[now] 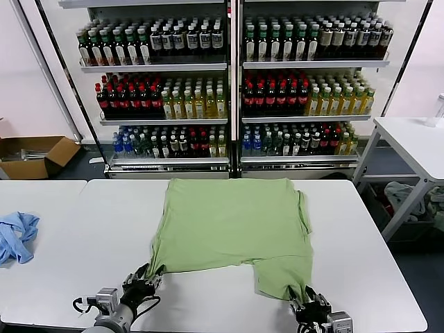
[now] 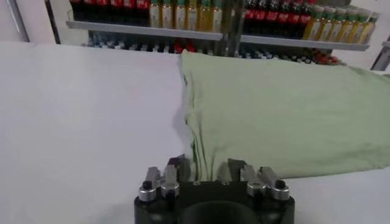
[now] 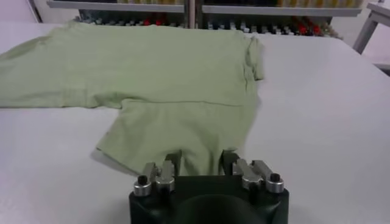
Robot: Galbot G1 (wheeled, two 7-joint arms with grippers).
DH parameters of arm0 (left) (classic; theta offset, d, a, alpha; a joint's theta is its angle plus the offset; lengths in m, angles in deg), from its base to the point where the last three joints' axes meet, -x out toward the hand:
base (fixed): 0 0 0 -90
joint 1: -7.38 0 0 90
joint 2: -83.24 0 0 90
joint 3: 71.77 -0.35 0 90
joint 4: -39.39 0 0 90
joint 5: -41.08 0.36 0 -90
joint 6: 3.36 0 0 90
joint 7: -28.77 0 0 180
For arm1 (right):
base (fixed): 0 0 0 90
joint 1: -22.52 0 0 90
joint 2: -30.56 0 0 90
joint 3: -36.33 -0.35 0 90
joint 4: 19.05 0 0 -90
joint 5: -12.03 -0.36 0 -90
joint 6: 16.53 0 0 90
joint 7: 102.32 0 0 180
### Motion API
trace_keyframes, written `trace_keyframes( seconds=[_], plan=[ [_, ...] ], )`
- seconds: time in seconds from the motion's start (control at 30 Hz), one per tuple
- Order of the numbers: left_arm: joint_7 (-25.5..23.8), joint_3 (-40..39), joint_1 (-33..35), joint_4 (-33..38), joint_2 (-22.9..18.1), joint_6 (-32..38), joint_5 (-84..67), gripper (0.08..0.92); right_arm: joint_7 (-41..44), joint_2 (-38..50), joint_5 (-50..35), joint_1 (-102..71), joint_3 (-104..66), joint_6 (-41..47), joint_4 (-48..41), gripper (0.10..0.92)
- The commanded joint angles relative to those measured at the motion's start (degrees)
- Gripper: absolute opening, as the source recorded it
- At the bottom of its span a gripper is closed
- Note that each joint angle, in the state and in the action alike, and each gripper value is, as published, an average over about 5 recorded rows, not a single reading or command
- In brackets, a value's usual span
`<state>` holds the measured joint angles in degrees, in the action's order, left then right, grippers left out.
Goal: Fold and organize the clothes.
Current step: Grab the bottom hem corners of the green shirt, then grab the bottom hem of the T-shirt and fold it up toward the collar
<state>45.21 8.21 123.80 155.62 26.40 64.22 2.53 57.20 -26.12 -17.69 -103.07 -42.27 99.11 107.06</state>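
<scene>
The light green shirt [image 1: 232,222] lies spread on the white table [image 1: 83,229]; its collar, buttons and logo do not show. Its two near corners are drawn out toward me. My left gripper [image 1: 143,283] is at the near left corner, and the cloth runs bunched between its fingers [image 2: 207,170]. My right gripper [image 1: 310,305] is at the near right corner, with the cloth between its fingers [image 3: 201,161]. The shirt's body stretches away from both grippers in the left wrist view [image 2: 280,103] and the right wrist view [image 3: 164,73].
A crumpled light blue cloth [image 1: 15,236] lies at the table's left edge. Drink shelves [image 1: 232,83] stand behind the table. A cardboard box [image 1: 35,154] sits on the floor at the far left. A second white table [image 1: 416,139] stands at the right.
</scene>
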Motion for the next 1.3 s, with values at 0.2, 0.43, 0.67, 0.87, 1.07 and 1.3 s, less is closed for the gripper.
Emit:
trace_keyframes(
  seconds=[0.2, 0.43, 0.67, 0.87, 1.07, 1.3],
  plan=[
    [-0.5, -1.5, 0.9, 0.6, 0.3, 3.9, 5.0, 0.277, 1.3, 0.2, 0.0, 0.1, 0.3, -1.6, -0.3, 0.122],
    [0.8, 1.5, 3.1, 5.0, 1.9, 4.8, 3.5, 0.098, 2.5, 1.4, 1.0, -1.2, -2.3, -2.4, 3.8, 0.113],
    [4.3, 6.3, 7.7, 9.8, 4.3, 4.5, 1.6, 0.081, 4.7, 3.8, 0.1, -4.8, -8.7, -2.7, 8.5, 0.113],
    [7.2, 9.9, 14.8, 13.9, 5.5, 5.2, 1.7, 0.081, 4.5, 5.8, -1.7, -9.4, -13.0, -2.2, 12.8, 0.113],
    [9.6, 12.2, 17.9, 19.0, 5.8, 4.5, 2.0, 0.081, 4.2, 6.8, -4.0, -8.5, -17.0, -1.4, 16.0, 0.113],
    [9.9, 5.8, 2.7, 13.5, 4.1, 3.5, 5.3, 0.081, 4.2, 7.2, -1.2, 2.9, -11.3, 3.0, 7.6, 0.113]
  ],
)
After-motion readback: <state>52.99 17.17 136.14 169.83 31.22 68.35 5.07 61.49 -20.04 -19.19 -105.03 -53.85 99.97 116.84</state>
